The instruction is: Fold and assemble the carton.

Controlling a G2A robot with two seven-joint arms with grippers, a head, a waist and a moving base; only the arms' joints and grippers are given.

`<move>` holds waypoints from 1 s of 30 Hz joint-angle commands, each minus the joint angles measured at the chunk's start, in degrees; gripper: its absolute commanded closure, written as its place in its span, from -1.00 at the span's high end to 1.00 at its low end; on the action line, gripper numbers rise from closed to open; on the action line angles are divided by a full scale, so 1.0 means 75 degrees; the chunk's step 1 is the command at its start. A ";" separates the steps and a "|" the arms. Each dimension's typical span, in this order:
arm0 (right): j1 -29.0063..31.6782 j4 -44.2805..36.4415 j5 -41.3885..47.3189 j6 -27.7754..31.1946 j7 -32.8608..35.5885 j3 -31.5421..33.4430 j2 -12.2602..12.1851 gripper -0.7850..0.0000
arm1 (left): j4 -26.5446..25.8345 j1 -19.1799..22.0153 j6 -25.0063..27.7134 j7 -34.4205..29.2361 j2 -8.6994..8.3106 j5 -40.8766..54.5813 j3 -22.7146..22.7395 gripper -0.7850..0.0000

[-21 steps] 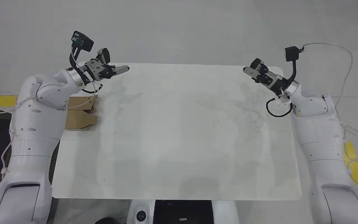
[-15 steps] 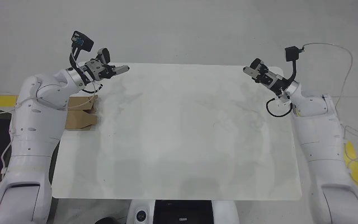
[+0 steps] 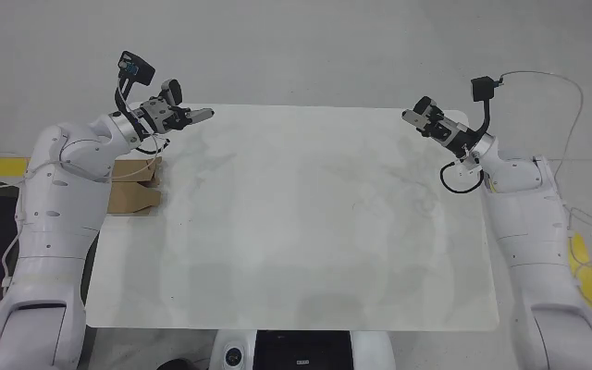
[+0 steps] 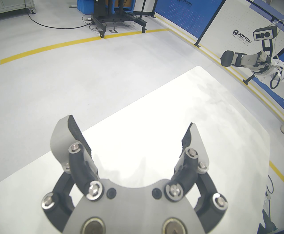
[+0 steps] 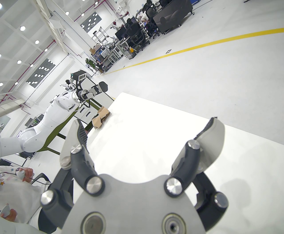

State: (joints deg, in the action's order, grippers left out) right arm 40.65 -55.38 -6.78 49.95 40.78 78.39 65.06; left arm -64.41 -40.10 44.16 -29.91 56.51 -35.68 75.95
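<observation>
Fingers (image 4: 76, 134) of left gripper (image 4: 131, 128) spread wide, gripping nothing. Right gripper (image 5: 145, 126) same: fingers apart, nothing held. Left gripper hangs at the bench's (image 3: 296, 259) far left corner, right gripper at the far right corner, both above the surface, well apart. Flat brown carton (image 3: 134, 190) lies on the bench's left edge, partly under the left arm, clear of both grippers.

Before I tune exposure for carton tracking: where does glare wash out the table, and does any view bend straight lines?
Right wrist view: the table glares to blank white around the right claw. Left wrist view: milder glare, smudges readable, but the blue wall bows along its base. Top view: even light, straight table edges, the carton plainly lit.
</observation>
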 commanded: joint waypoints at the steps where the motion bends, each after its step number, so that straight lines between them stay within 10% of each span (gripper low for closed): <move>1: 0.0000 0.0000 0.0000 0.0000 0.0000 0.0000 0.0000 1.00 | 0.0000 0.0000 0.0000 0.0000 0.0000 0.0000 0.0000 1.00; 30: 0.0000 0.0000 0.0000 0.0000 0.0000 0.0000 0.0000 1.00 | 0.0532 -0.0573 -0.2395 -0.3306 -0.0823 0.4089 0.3031 1.00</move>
State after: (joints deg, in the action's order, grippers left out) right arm 40.65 -55.38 -6.78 49.95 40.78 78.39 65.06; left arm -60.28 -44.19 26.09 -54.51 50.57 -4.82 98.01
